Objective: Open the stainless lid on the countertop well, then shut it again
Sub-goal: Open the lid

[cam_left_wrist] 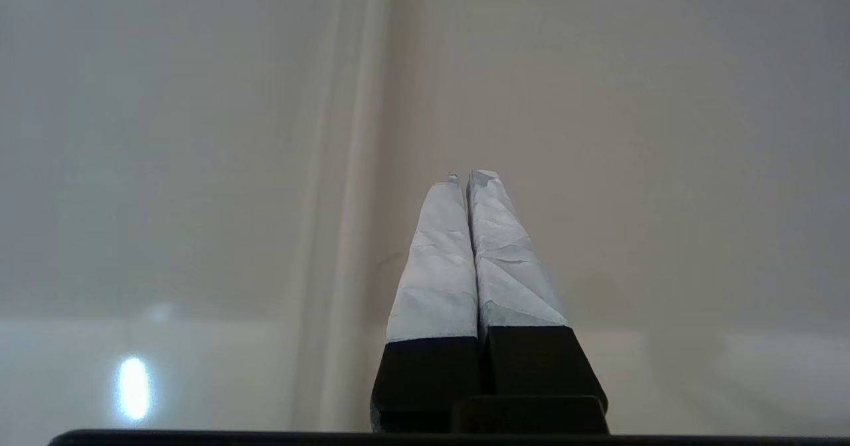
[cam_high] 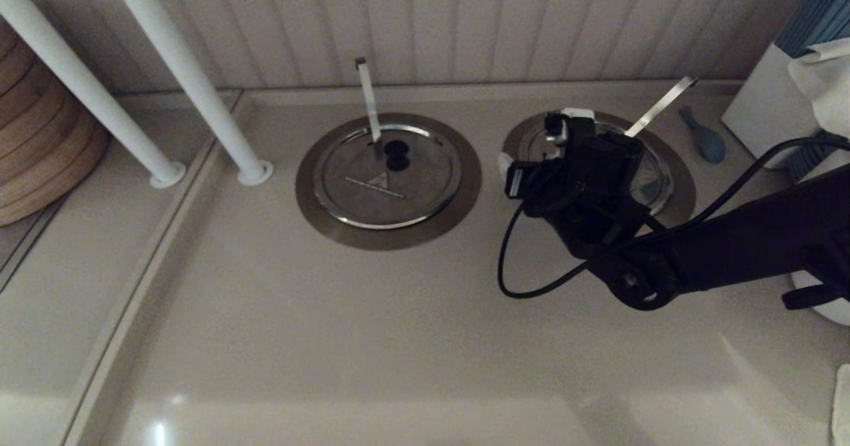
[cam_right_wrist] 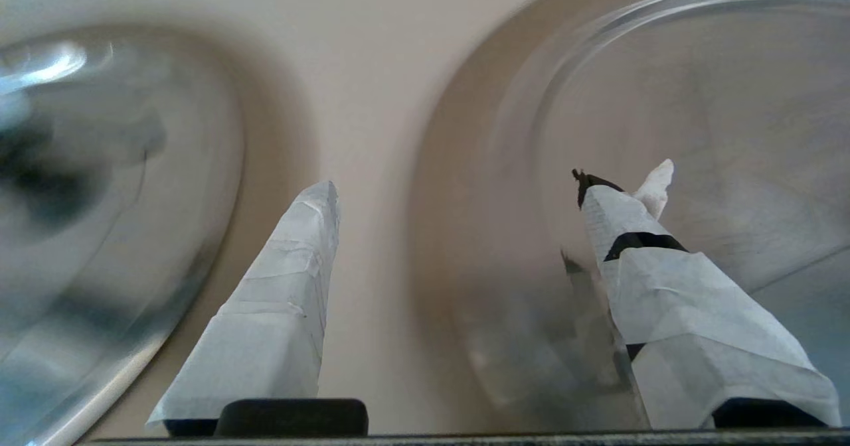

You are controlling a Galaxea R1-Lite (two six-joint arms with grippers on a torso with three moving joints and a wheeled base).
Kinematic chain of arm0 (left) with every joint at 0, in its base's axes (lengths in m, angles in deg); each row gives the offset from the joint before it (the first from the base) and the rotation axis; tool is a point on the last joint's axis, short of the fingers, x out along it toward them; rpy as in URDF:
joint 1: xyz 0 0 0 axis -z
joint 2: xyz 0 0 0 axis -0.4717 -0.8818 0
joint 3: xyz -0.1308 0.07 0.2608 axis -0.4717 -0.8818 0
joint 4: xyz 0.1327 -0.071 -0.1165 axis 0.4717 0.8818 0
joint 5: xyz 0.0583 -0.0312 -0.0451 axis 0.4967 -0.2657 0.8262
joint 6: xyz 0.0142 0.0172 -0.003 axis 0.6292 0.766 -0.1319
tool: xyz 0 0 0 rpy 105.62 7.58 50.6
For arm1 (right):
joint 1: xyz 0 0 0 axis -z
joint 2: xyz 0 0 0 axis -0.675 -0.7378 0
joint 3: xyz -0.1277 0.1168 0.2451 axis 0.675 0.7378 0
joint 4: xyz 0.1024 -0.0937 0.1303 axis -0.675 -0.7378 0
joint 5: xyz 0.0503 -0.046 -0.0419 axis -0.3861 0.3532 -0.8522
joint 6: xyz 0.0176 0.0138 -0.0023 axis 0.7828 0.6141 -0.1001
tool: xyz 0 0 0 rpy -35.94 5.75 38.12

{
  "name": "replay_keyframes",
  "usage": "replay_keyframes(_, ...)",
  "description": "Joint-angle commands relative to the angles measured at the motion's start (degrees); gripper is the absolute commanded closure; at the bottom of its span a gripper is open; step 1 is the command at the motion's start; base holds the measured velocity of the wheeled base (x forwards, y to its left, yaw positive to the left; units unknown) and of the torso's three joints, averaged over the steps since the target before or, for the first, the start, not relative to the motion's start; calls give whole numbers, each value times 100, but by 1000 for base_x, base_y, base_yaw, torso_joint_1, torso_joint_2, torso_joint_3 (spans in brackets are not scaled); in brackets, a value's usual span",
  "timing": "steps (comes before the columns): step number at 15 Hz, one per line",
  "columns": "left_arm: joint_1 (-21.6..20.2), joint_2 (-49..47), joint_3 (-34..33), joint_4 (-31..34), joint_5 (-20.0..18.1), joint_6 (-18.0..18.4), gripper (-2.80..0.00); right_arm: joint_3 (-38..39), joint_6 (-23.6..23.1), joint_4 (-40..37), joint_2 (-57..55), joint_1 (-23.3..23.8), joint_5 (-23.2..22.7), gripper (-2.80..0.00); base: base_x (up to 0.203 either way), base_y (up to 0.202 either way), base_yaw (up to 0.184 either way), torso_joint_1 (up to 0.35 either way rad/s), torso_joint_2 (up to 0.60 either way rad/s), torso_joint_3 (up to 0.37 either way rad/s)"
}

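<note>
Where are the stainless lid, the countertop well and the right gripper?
stainless lid (cam_high: 654,179): head view, bare steel near its right edge.
countertop well (cam_high: 684,197): head view, right side of its collar.
right gripper (cam_right_wrist: 458,180): right wrist view, midway between the open jaws' tips.

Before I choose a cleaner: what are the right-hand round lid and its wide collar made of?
The round shiny lid under the right gripper looks like polished stainless steel, mirror-bright with reflections. Its wide dull collar seems brushed metal, grey-brown and matte; the alloy is unclear.
</note>
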Motion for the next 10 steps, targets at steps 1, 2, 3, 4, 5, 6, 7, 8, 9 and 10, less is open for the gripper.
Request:
replay_keyframes(1, 1, 2, 0, -7, 3, -1, 0, 115, -17, 169, 209, -130, 36, -280, 0, 0, 0, 0, 0, 0)
replay_keyframes(2, 1, 2, 0, -7, 4, -1, 0, 178, -17, 172, 330, -203, 37, -280, 0, 0, 0, 0, 0, 0)
replay_keyframes(3, 1, 2, 0, -7, 4, -1, 0, 250, -17, 166, 432, -288, 37, -280, 0, 0, 0, 0, 0, 0)
replay_keyframes(4, 1, 2, 0, -7, 4, -2, 0, 289, -17, 164, 523, -328, 37, -280, 0, 0, 0, 0, 0, 0)
replay_keyframes(5, 1, 2, 0, -7, 3, -9, 0, 291, -28, 151, 604, -323, 38, -280, 0, 0, 0, 0, 0, 0)
replay_keyframes(6, 1, 2, 0, -7, 4, -1, 0, 309, -62, 124, 725, -291, 49, -280, 0, 0, 0, 0, 0, 0)
replay_keyframes(7, 1, 2, 0, -7, 0, -7, 0, 384, -135, 43, 938, -249, 68, -280, 0, 0, 0, 0, 0, 0)
replay_keyframes(8, 1, 2, 0, -7, 4, -2, 0, 465, -256, -105, 1223, -185, 80, -280, 0, 0, 0, 0, 0, 0)
replay_keyframes(9, 1, 2, 0, -7, -3, -1, 0, 521, -418, -332, 1534, -68, 83, -280, 0, 0, 0, 0, 0, 0)
replay_keyframes(10, 1, 2, 0, -7, -4, -2, 0, 562, -586, -601, 1848, 152, 82, -280, 0, 0, 0, 0, 0, 0)
